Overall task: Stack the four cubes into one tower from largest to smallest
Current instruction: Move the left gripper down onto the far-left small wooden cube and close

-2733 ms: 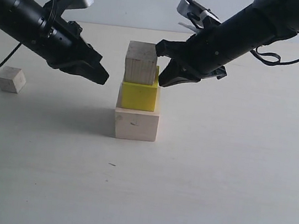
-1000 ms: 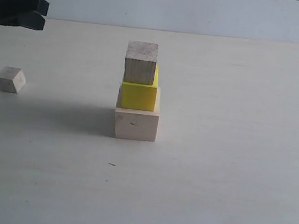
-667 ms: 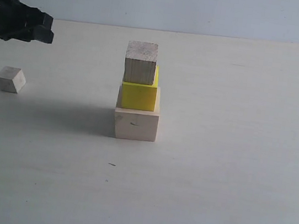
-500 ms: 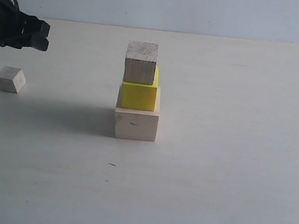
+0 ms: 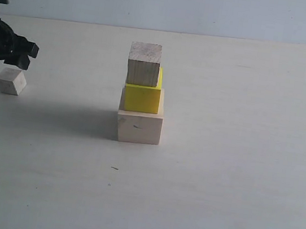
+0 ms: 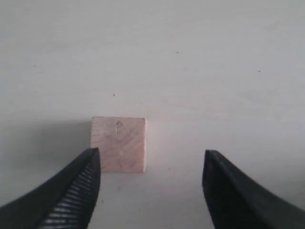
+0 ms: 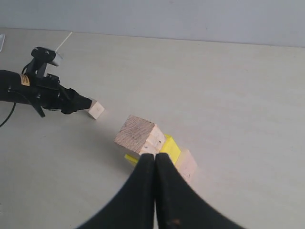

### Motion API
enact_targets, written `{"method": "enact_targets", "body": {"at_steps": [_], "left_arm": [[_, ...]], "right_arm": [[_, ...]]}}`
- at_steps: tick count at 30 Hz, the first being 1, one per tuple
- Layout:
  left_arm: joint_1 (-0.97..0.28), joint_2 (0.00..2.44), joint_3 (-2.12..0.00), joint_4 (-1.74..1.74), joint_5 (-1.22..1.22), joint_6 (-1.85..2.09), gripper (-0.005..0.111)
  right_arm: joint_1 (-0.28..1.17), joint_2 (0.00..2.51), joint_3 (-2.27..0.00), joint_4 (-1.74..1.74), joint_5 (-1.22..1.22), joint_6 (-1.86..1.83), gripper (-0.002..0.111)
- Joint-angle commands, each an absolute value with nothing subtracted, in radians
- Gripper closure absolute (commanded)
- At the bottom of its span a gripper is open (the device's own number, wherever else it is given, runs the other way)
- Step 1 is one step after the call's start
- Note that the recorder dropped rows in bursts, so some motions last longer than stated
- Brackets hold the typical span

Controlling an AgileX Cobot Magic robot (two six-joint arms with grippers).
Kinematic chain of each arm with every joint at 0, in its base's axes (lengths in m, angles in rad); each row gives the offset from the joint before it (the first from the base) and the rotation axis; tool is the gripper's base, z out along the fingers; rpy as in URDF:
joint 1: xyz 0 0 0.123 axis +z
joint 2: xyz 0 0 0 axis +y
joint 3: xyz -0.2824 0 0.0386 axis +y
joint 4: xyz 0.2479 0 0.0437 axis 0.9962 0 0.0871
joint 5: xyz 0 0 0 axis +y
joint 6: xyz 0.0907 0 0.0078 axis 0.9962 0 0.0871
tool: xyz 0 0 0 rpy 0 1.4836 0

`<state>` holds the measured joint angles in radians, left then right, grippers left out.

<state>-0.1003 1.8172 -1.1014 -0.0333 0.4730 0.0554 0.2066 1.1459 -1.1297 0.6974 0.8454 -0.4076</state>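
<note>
- Exterior view: the left gripper (image 5: 29,55) reaches in from the left edge. It hangs low over the table (image 5: 237,160), just above the smallest pale wood cube (image 5: 11,81).
- Most of the left arm is cut off by that edge, so only the dark gripper end shows.
- Left wrist view: the left gripper (image 6: 151,158) has its two black fingers spread wide. The smallest pale wood cube (image 6: 119,144) lies on the table between them, close against one fingertip (image 6: 88,164) and well apart from the other.
- Whether that fingertip touches the cube, I cannot tell.
- Right wrist view: the right gripper (image 7: 155,158) has its fingers pressed together with nothing between them, raised above the stack and looking down on it.
- The right arm does not appear in the exterior view.
- In the middle of the table, the brownish grained wood cube (image 5: 144,64) sits on the medium bright yellow cube (image 5: 141,97), which sits on the large pale wood cube (image 5: 138,127). The smallest cube lies well apart on the left.
- From the right wrist, the shut fingers and the brownish cube (image 7: 138,134) hide most of the yellow cube (image 7: 170,147) and the large cube (image 7: 187,164).
</note>
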Motion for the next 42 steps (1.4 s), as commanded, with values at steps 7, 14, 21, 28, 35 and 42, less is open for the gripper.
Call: {"method": "enact_targets", "body": {"at_steps": [7, 14, 21, 28, 35, 42], "left_arm": [[-0.077, 1.904, -1.097, -0.016, 0.384, 0.045, 0.038], [-0.047, 1.908, -1.097, -0.014, 0.371, 0.045, 0.038], [-0.047, 1.921, -1.097, -0.014, 0.371, 0.045, 0.038], [-0.047, 1.966, -1.097, -0.017, 0.367, 0.045, 0.038], [-0.047, 1.968, -1.097, -0.017, 0.350, 0.045, 0.041], [-0.047, 1.957, -1.097, -0.020, 0.353, 0.040, 0.077]], "right_arm": [[0.204, 1.141, -1.124, 0.695, 0.847, -0.418, 0.108], [0.204, 1.141, -1.124, 0.695, 0.843, -0.418, 0.108], [0.204, 1.141, -1.124, 0.697, 0.841, -0.418, 0.108], [0.204, 1.141, -1.124, 0.697, 0.841, -0.418, 0.108], [0.204, 1.141, -1.124, 0.697, 0.841, -0.418, 0.108], [0.204, 1.141, -1.124, 0.697, 0.841, -0.418, 0.108]]}}
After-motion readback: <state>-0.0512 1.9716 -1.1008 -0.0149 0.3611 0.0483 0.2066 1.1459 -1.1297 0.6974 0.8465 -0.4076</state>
